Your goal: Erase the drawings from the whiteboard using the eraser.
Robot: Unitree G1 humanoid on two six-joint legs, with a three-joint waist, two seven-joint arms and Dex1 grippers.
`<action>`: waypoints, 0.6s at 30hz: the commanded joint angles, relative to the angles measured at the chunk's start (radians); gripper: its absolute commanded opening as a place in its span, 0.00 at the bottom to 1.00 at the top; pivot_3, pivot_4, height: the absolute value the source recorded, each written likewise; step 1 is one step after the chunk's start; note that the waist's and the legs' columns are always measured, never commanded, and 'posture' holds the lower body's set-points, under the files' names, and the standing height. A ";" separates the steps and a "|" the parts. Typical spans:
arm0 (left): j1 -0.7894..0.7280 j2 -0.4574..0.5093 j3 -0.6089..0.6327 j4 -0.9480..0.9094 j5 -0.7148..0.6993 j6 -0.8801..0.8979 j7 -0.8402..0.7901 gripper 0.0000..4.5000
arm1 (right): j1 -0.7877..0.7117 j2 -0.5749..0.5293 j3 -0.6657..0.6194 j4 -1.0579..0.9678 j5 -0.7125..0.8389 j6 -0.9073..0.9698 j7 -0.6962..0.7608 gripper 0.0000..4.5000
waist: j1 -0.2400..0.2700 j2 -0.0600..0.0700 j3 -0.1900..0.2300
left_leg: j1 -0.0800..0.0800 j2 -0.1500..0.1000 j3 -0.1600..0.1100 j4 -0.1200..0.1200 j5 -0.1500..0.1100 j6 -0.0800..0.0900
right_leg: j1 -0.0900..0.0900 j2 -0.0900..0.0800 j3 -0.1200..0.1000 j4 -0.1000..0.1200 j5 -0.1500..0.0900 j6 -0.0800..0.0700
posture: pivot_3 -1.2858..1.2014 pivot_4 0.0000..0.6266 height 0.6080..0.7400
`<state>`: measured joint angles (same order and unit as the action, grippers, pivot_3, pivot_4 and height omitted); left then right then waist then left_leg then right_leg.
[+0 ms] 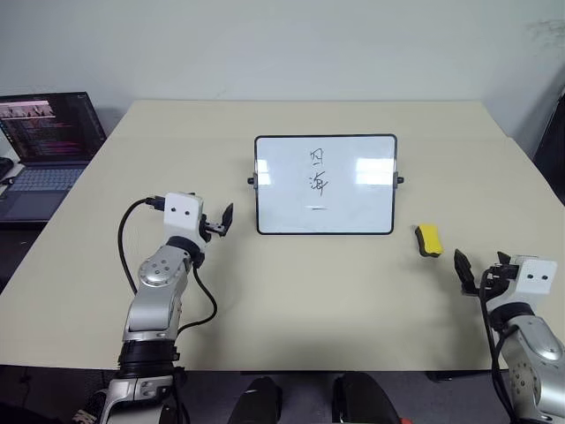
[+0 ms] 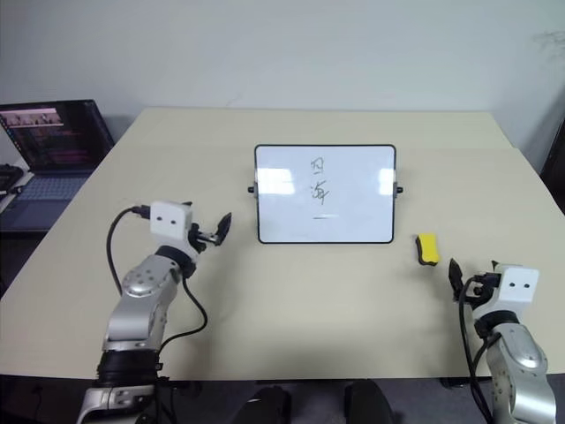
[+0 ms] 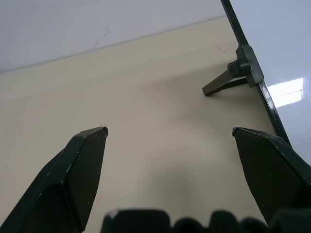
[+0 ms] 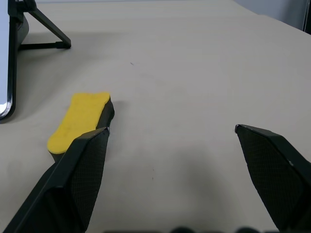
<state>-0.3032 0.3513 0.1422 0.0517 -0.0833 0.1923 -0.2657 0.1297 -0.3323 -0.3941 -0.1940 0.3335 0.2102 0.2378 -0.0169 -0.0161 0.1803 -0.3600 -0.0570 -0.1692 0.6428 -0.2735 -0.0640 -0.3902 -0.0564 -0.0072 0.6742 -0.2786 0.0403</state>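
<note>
The whiteboard stands propped upright at the middle of the table, with black drawings near its centre and a short dash below them. To its right the yellow eraser lies flat on the table. My right gripper is open, just short of the eraser and a little to its right; in the right wrist view the eraser lies beyond one fingertip, outside the gap. My left gripper is open and empty beside the board's left edge, whose frame and stand foot appear in the left wrist view.
An open laptop sits on a lower surface off the table's left edge. The beige table reaches from a white wall at the back to the front edge by my arms. Cables loop along both forearms.
</note>
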 commanded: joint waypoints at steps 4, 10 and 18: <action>-0.008 0.011 0.012 -0.007 -0.003 -0.029 -0.002 1.00 | 0.002 -0.009 -0.034 -0.044 0.007 0.001 -0.012 0.99 | 0.000 0.000 0.000 | 0.000 0.000 0.000 0.000 0.000 0.000 | 0.000 0.000 0.000 0.000 0.000 0.000 | 0.52 0.24 1.00; 0.009 0.043 0.042 -0.013 -0.032 -0.018 -0.034 1.00 | 0.040 -0.003 -0.031 -0.183 0.032 0.066 -0.033 0.99 | -0.001 0.000 0.000 | 0.000 0.000 0.000 0.000 0.000 0.000 | 0.000 0.000 0.000 0.000 0.000 0.000 | 0.52 0.24 1.00; 0.066 0.143 0.149 -0.049 -0.128 0.012 -0.129 1.00 | 0.013 0.088 0.012 -0.306 0.021 0.173 -0.170 0.99 | -0.001 0.001 0.001 | 0.000 0.002 0.000 -0.001 0.000 0.000 | -0.001 0.000 0.001 -0.001 0.000 0.000 | 0.52 0.24 1.00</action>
<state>-0.2379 0.4640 0.2475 0.0564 -0.1793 0.1963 -0.3695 0.1581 -0.2459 -0.3864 -0.4251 0.3406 0.3511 0.0972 -0.0181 -0.0150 0.1811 -0.3606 -0.0549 -0.1693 0.6414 -0.2736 -0.0640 -0.3917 -0.0566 -0.0063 0.6736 -0.2790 0.0401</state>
